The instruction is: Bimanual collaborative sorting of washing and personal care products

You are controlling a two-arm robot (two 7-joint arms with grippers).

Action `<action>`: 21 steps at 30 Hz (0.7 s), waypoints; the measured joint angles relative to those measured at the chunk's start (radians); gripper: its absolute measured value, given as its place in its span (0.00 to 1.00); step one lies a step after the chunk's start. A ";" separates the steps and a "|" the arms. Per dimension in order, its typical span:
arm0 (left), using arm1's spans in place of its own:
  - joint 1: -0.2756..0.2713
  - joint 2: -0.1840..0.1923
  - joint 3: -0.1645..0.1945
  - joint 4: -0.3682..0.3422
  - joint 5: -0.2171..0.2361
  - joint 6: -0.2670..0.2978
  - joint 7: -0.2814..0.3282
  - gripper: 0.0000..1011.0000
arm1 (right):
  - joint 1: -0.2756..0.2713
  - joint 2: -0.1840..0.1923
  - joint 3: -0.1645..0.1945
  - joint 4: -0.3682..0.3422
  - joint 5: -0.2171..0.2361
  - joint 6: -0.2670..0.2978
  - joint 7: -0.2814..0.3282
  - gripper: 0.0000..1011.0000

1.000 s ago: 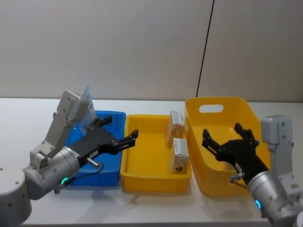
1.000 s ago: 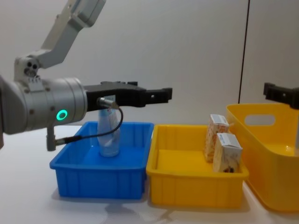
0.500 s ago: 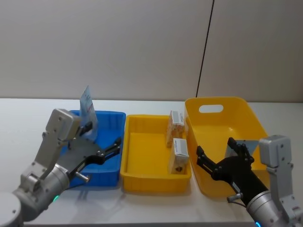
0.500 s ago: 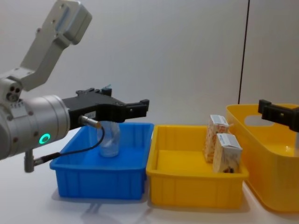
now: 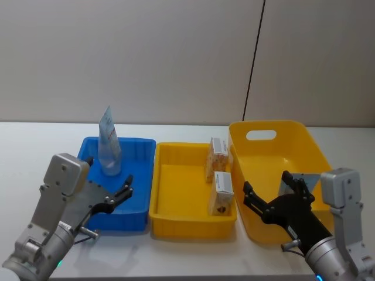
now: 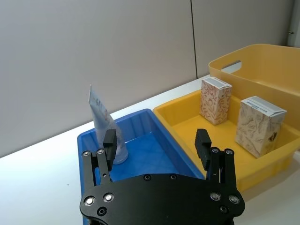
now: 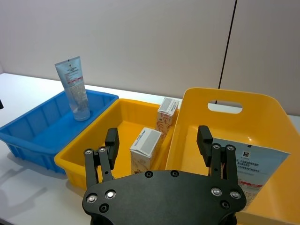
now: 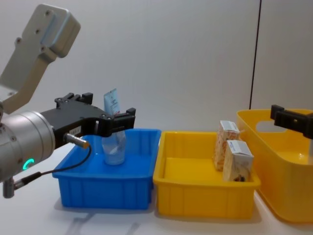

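Observation:
A pale-blue tube [image 5: 108, 143] [image 8: 113, 139] stands upright at the back of the blue bin [image 5: 136, 215]. Two speckled cartons [image 5: 218, 153] [image 5: 221, 192] stand along the right side of the shallow yellow tray [image 5: 193, 225]. A second pale tube [image 7: 255, 164] with a printed end lies in the tall yellow bin [image 5: 293, 123]. My left gripper [image 5: 120, 192] [image 6: 156, 140] is open and holds nothing, at the blue bin's near edge, well short of the upright tube [image 6: 105, 126]. My right gripper [image 5: 266, 186] [image 7: 158, 136] is open and holds nothing, over the tall bin's near left corner.
The three containers sit side by side on a white table [image 5: 35, 146], blue on the left and the tall yellow bin on the right. A plain wall rises close behind them. Bare table lies left of the blue bin and along the front edge.
My left arm has drawn back from over the yellow tray to the blue bin's near edge, uncovering the upright tube. My right gripper pulled back slightly, then held still.

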 joint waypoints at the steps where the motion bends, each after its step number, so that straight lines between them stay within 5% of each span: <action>1: 0.005 0.002 0.000 -0.004 0.004 -0.002 0.008 0.99 | 0.000 0.000 0.000 0.000 0.000 0.000 0.000 0.99; 11: 0.012 0.004 0.000 -0.010 0.011 -0.007 0.020 0.99 | 0.002 -0.003 -0.003 -0.001 0.000 0.007 0.005 0.99; 21: 0.012 0.005 0.000 -0.010 0.011 -0.007 0.020 0.99 | 0.030 -0.030 -0.031 -0.003 0.000 0.088 0.005 0.99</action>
